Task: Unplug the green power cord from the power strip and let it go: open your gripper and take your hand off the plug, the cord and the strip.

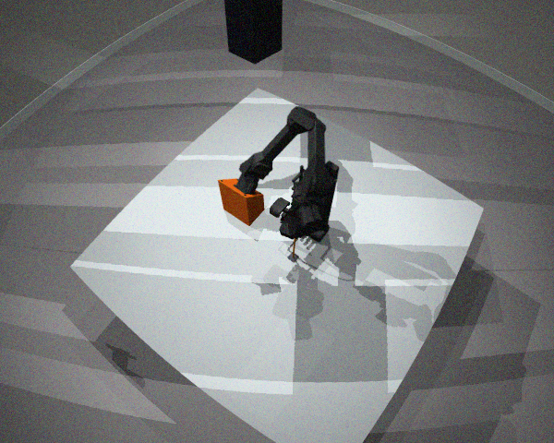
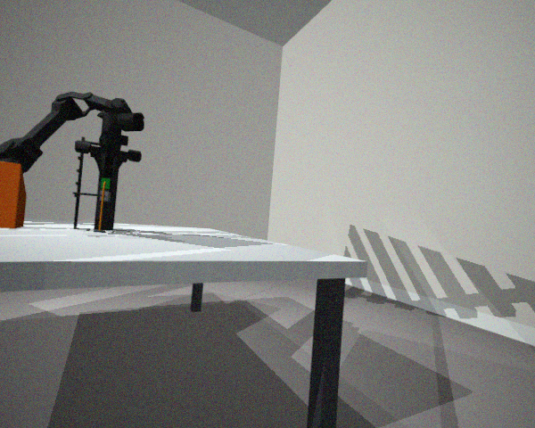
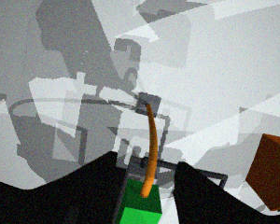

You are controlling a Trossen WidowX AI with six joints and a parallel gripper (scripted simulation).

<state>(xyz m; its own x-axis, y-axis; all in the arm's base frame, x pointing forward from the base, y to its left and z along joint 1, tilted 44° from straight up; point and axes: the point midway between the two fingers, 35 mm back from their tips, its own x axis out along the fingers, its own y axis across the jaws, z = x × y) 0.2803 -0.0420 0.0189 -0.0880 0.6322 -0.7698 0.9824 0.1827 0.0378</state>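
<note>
The green plug sits against the upright black power strip; its seating is not clear. Its orange cord runs down to a small dark block on the table. My gripper is partly open and empty, pointing down over the plug. In the wrist view the plug lies low between the black fingers, with a gap to the right one. The hand hides the plug in the top view. Contact with the plug cannot be told.
A thin black frame with pegs stands just left of the strip in the exterior view. The arm is mounted on an orange block. The white table carries them.
</note>
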